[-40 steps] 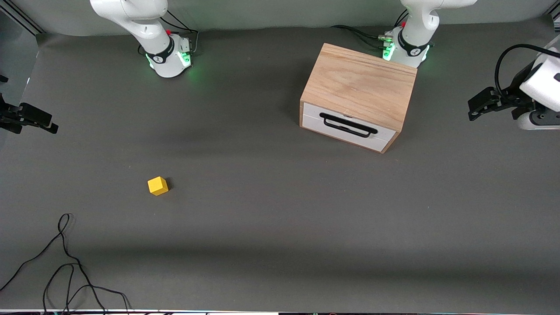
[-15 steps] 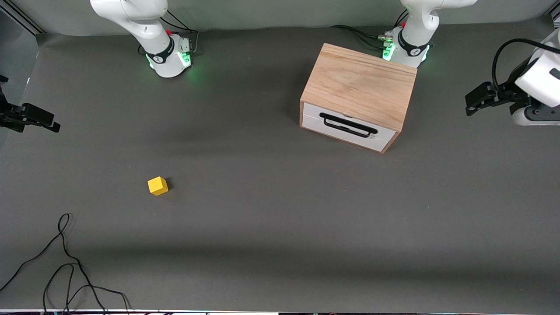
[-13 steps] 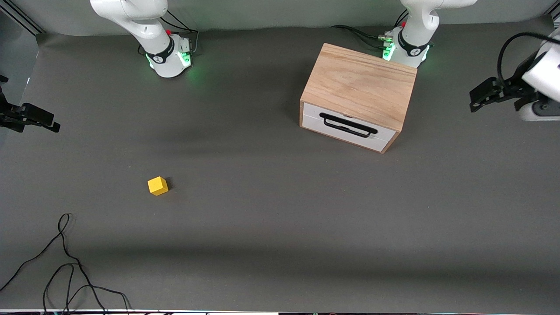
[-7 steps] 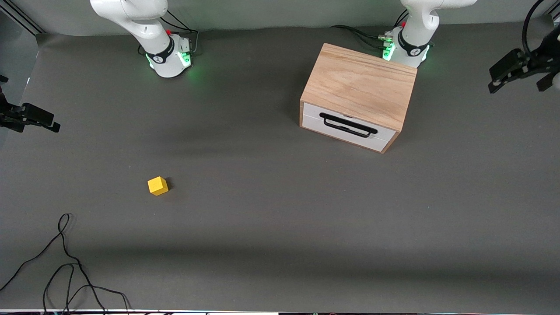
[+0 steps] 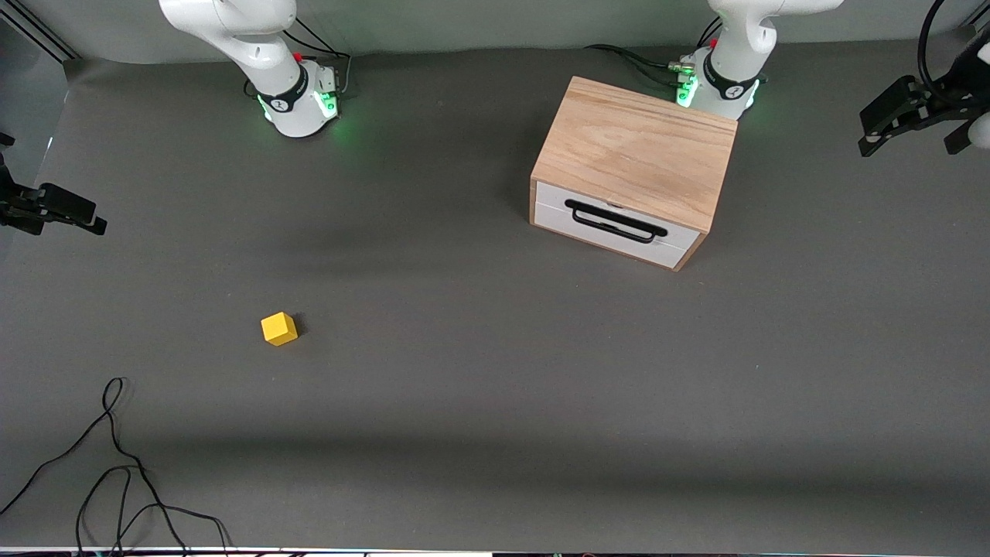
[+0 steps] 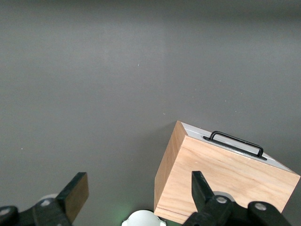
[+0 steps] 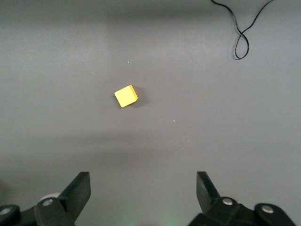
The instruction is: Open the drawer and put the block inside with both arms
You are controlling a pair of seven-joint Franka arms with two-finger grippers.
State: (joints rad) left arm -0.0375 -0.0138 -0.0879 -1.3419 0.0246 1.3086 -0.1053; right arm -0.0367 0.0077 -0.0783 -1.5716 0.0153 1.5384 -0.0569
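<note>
The drawer [image 5: 612, 226] is shut: its white front and black bar handle [image 5: 616, 221] sit flush in the light wooden box [image 5: 638, 151], which stands close to the left arm's base. The yellow block [image 5: 278, 328] lies on the grey table [image 5: 479, 371], nearer the front camera and toward the right arm's end. My left gripper [image 5: 906, 138] hangs open and empty over the left arm's end of the table; its wrist view looks down on the box [image 6: 225, 181] and handle [image 6: 236, 143]. My right gripper [image 5: 60, 218] waits open and empty over the right arm's end, with the block [image 7: 126, 96] below it.
A loose black cable [image 5: 116, 464] curls on the table near the front edge toward the right arm's end, and it also shows in the right wrist view as a cable [image 7: 244, 33]. Both arm bases [image 5: 298, 100] stand along the table's back edge.
My left gripper has swung up and toward the arm-base edge of the table. The right gripper, block and drawer have not moved.
</note>
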